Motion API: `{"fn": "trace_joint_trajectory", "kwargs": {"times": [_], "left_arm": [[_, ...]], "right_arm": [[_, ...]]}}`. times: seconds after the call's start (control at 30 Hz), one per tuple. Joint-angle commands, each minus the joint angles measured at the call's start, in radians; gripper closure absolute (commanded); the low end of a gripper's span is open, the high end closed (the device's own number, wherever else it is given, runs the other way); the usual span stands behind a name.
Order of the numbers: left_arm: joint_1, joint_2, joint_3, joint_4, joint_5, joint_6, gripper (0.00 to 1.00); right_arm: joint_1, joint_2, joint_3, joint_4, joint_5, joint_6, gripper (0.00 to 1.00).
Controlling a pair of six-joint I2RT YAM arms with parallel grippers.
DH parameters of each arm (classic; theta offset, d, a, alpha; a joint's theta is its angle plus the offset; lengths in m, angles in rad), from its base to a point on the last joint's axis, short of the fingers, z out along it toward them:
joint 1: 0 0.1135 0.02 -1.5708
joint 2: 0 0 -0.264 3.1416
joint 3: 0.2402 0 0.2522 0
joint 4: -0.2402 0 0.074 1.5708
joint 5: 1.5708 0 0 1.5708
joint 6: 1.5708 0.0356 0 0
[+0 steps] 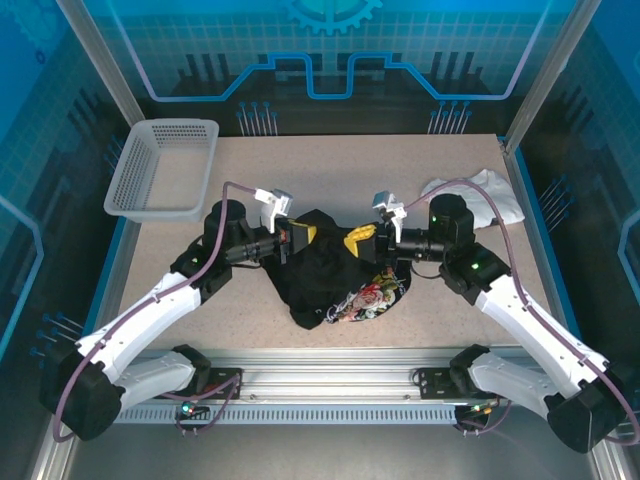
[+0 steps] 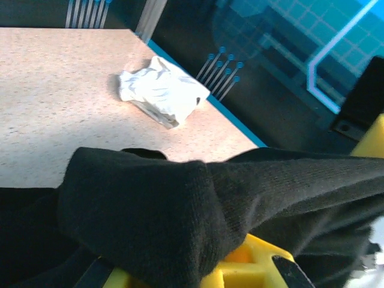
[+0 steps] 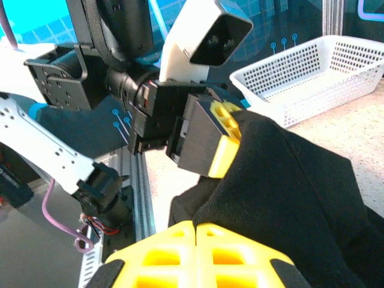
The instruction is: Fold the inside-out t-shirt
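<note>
Black knit cloth, soft and matte, sits bunched at the middle of the table (image 1: 330, 165): that is the t-shirt (image 1: 335, 270), a crumpled heap with its top edge pulled up into a taut ridge between the two arms. At about five o'clock on the heap we see a floral print (image 1: 372, 298) in red, white and yellow, wrinkled along the lower fold.

We find the left gripper (image 1: 297, 238) at the shirt's ten o'clock, blocky yellow plastic on a black housing, closed tight on the fabric. In the left wrist view the cloth drapes thickly over it in a rounded fold with a fine woven grain. The right gripper (image 1: 365, 238) is at the shirt's two o'clock, its ribbed yellow halves pressed flush together, and the black cloth rises from it in a smooth sloping sheet, so we read it as pinched on the shirt too.

The table is a speckled beige slab. At its ten o'clock corner stands a basket (image 1: 160, 170), rectangular white plastic with mesh walls. At two o'clock lies a white cloth (image 1: 485, 190), small, creased and lumpy, close to the blue edge strip.
</note>
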Motion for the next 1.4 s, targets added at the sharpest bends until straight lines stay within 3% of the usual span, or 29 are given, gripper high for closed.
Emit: {"fn": "trace_joint_trajectory", "kwargs": {"times": [0.0, 0.2, 0.33, 0.43, 0.6, 0.87, 1.03, 1.23, 1.37], "left_arm": [[0.009, -0.002, 0.041, -0.081, -0.184, 0.037, 0.93], [0.007, 0.000, 0.105, -0.270, -0.403, 0.024, 0.59], [-0.034, -0.083, 0.081, -0.273, -0.403, 0.035, 0.39], [-0.109, -0.131, 0.055, -0.234, -0.367, 0.066, 0.31], [-0.188, -0.057, 0.098, -0.260, -0.312, 0.112, 0.33], [-0.194, -0.005, 0.100, -0.187, -0.207, 0.115, 0.33], [-0.215, -0.065, 0.064, -0.183, -0.285, 0.133, 0.35], [-0.291, -0.062, 0.088, -0.205, -0.229, 0.184, 0.54], [-0.308, 0.005, 0.137, -0.213, -0.232, 0.183, 0.55]], "right_arm": [[-0.012, 0.015, -0.001, 0.180, -0.076, 0.146, 1.00], [-0.014, 0.045, 0.002, 0.224, -0.004, 0.219, 1.00], [-0.013, 0.063, 0.004, 0.209, 0.064, 0.239, 1.00], [-0.013, 0.086, 0.015, 0.207, 0.064, 0.251, 1.00], [-0.015, 0.091, 0.037, 0.193, 0.070, 0.257, 1.00], [-0.038, 0.088, 0.056, 0.143, 0.096, 0.288, 1.00], [-0.057, 0.113, 0.074, 0.114, 0.133, 0.330, 1.00], [-0.057, 0.154, 0.091, 0.121, 0.133, 0.362, 1.00], [-0.055, 0.156, 0.086, 0.128, 0.139, 0.368, 1.00]]}}
